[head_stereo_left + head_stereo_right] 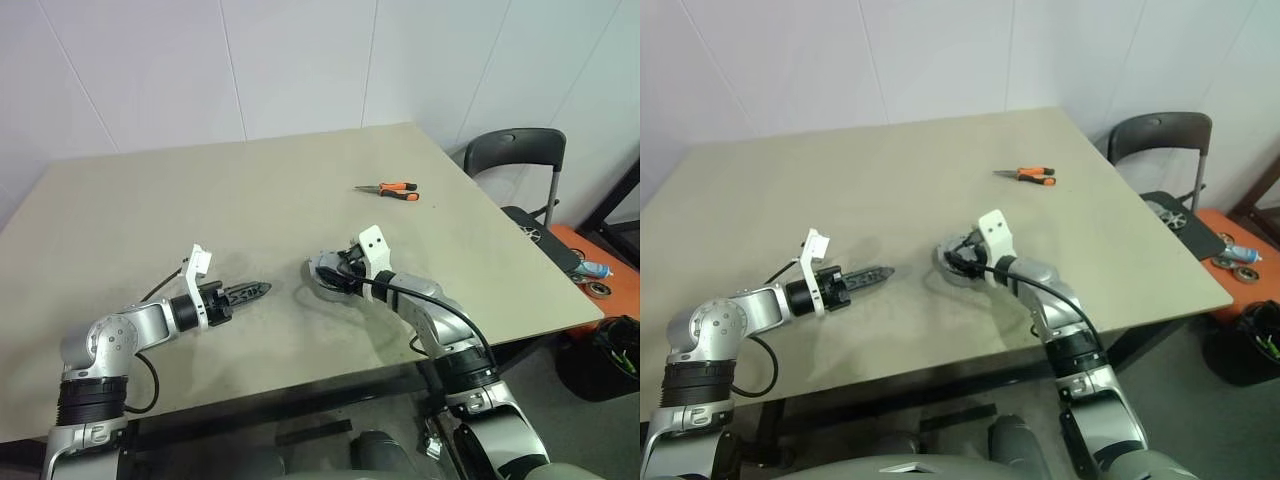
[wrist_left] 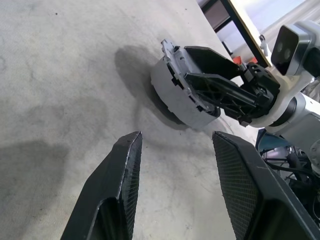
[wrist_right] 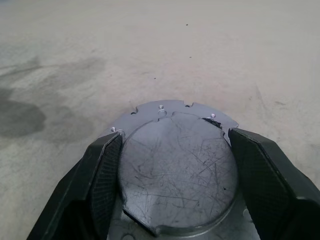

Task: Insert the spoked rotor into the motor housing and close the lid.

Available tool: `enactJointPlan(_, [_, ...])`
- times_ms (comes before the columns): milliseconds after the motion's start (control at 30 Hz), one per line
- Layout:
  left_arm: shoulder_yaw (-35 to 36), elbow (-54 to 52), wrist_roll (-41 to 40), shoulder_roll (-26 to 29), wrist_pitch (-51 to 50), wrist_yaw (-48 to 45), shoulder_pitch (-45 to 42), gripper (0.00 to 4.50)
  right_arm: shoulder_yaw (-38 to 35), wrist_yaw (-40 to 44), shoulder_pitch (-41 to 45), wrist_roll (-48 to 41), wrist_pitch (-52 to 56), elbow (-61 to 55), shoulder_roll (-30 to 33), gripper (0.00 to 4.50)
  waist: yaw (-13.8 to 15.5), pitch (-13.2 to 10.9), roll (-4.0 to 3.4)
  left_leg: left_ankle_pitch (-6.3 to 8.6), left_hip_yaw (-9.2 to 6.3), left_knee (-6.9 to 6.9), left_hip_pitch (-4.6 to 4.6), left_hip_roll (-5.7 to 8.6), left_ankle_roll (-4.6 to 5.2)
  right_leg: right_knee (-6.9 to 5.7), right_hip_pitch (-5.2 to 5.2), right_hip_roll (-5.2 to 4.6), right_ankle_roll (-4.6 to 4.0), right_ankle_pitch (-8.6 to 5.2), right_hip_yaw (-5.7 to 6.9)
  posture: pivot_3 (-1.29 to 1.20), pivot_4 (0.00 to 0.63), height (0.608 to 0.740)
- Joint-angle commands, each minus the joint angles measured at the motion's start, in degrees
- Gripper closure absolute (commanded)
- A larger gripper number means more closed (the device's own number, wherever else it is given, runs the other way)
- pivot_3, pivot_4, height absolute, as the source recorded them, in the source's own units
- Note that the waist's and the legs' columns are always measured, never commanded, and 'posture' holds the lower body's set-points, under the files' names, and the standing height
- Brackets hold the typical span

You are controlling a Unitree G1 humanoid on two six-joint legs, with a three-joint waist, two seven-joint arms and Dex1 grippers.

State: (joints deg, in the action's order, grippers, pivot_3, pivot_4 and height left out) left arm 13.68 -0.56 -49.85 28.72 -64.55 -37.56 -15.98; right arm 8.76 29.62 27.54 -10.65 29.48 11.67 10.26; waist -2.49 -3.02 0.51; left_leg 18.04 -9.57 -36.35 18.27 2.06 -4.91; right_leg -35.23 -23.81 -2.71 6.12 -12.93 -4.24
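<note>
Broadly, a pale beige table (image 1: 250,200) fills the white-walled room, with a black chair (image 1: 520,160) at its far right corner and orange-handled pliers (image 1: 388,189) lying well apart toward the far side. Near the middle, the round grey assembly, apparently the lid (image 3: 177,165) seated over the motor housing (image 2: 170,95), is held tilted off the table by the right gripper (image 1: 335,277), whose fingers straddle its scratched top, touching its sides. That arm is nearer. The left gripper (image 1: 262,289) hovers released, pointing at it from beside.
</note>
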Motion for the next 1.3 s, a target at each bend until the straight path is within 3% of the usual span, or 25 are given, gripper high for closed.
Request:
enactJointPlan(33, [0.4,-0.6,0.1,0.6,1.1,-0.9,-0.2,2.11,-1.2,1.7,0.0,-0.5,0.2,-0.7,1.7,1.47,0.0,0.0,0.00,0.00,0.00,0.00,-0.01,0.00,0.00,0.00,0.02,0.00,0.00,0.00,0.00,0.00,0.000,0.740])
enactJointPlan(167, [0.3,-1.2,0.3,0.2,1.2,-0.9,0.4,2.11,-6.0,6.0,1.4,-9.6,8.7,-4.1,1.1,1.47,0.0,0.0,0.00,0.00,-0.01,0.00,-0.04,0.00,0.00,0.01,0.06,0.00,0.00,0.01,0.00,0.00,0.000,0.740])
enactJointPlan(300, [0.0,-1.5,0.5,-0.3,1.6,-0.9,0.6,2.11,-6.9,8.0,3.2,-11.4,10.7,-4.8,2.3,1.47,0.0,0.0,-0.01,0.00,-0.03,0.06,-0.02,0.00,0.00,0.01,0.01,0.00,0.01,0.02,0.01,0.00,0.000,0.740])
enactJointPlan(733, [0.0,-1.1,0.5,-0.4,2.1,-1.0,0.9,2.11,0.3,5.8,1.1,-2.6,3.8,-2.7,2.2,1.47,-0.1,0.0,-0.01,0.00,0.00,0.08,0.06,-0.01,0.00,-0.03,-0.16,0.01,0.02,0.03,0.00,0.00,0.000,0.740])
enactJointPlan(1300, [0.1,-0.7,0.5,0.0,2.1,-1.2,0.3,2.11,0.7,7.1,0.3,-0.7,1.6,-0.3,3.0,1.47,-0.1,0.0,0.01,0.00,0.00,0.05,0.05,-0.01,0.00,-0.04,-0.12,0.01,0.02,0.03,0.00,0.00,0.000,0.740])
